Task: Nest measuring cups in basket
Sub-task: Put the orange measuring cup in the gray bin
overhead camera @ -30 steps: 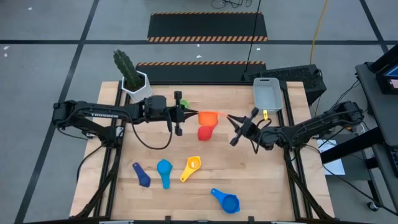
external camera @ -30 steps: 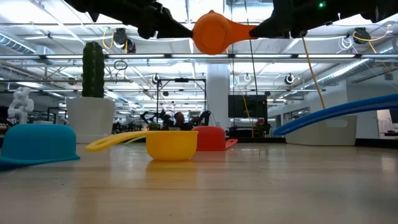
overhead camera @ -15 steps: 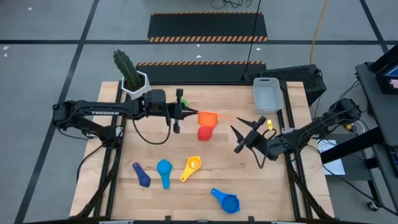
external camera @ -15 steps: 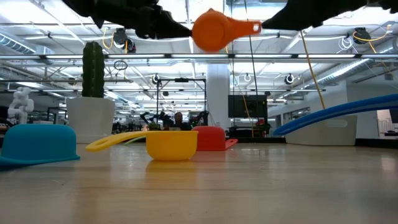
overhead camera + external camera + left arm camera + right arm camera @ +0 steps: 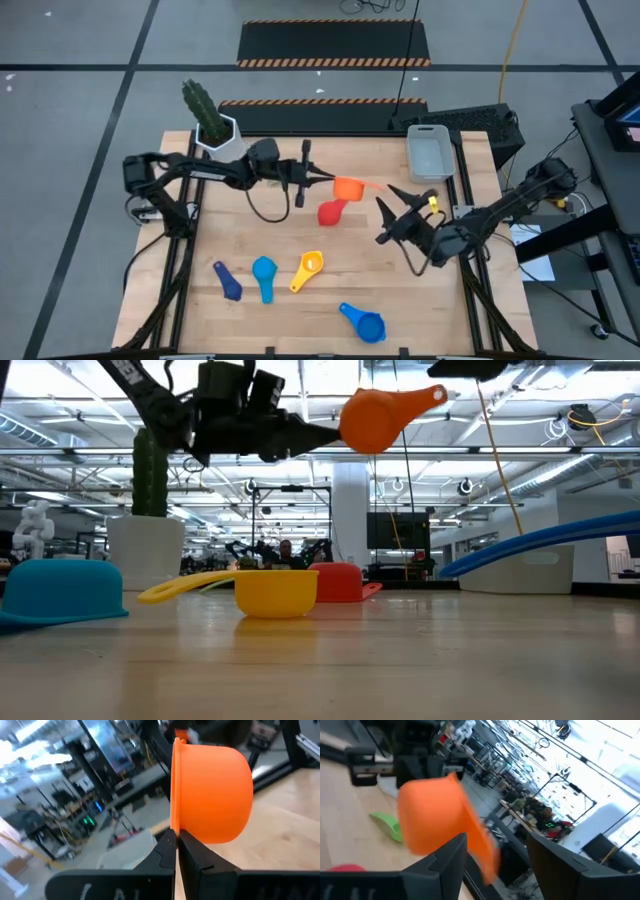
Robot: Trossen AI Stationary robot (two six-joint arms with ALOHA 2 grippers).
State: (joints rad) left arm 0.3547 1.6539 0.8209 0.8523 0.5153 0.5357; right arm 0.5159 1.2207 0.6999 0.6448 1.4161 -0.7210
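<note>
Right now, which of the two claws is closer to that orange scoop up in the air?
Left. The left gripper is shut on the rim of the orange cup, holding it above the table. The right gripper hangs open beside the handle end, not touching it.

In the high view the green cup (image 5: 291,152) is almost wholly covered by the left arm (image 5: 215,170) — only a sliver can be seen. The yellow cup (image 5: 432,201) is in plain view. In the low view the dark blue cup cannot be found, and the right gripper is cut off by the upper edge. In the right wrist view the orange cup (image 5: 436,822) is blurred — its handle cannot be traced clearly.
</note>
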